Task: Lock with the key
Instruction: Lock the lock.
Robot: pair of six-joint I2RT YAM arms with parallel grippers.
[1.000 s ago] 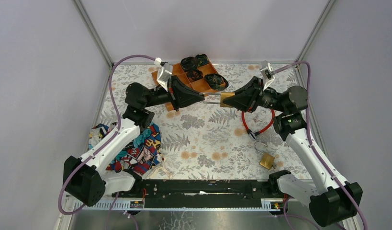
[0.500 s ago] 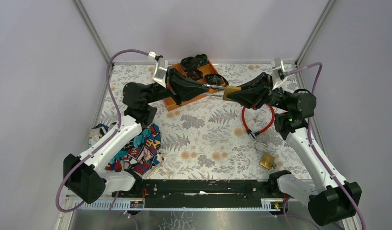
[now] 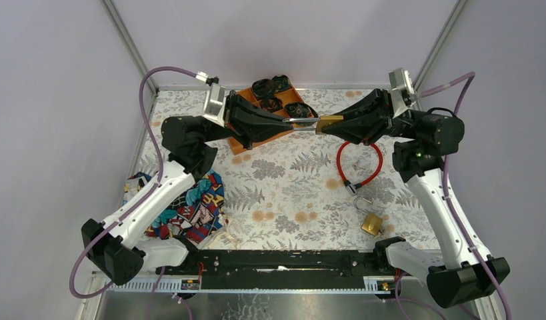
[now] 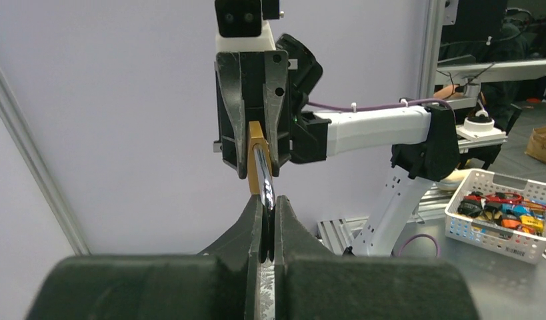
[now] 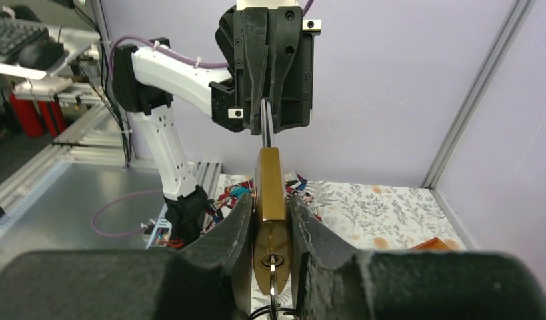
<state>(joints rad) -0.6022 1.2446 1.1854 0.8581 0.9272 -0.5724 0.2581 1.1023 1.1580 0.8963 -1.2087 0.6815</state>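
Note:
A brass padlock [image 3: 329, 123] hangs in the air between my two arms, above the back of the table. My right gripper [image 3: 331, 125] is shut on its body; in the right wrist view the body [image 5: 270, 190] sits upright between the pads. The key [image 5: 271, 265] is in the keyhole on the end facing that camera, with a ring hanging below. My left gripper [image 3: 287, 122] is shut on the chrome shackle [image 3: 301, 121]. The left wrist view shows the shackle [image 4: 263, 179] running from my fingertips into the brass body [image 4: 255, 157].
An orange tray [image 3: 239, 144] with black items stands at the back, under the left gripper. A red cable loop [image 3: 357, 160] lies on the right of the flowered cloth. A second brass padlock [image 3: 371, 223] sits near the right front, a colourful rag [image 3: 192, 205] at the left.
Both arms have raised the padlock and carried it toward the back wall. The wrists have tilted upward. Both grips are unchanged.

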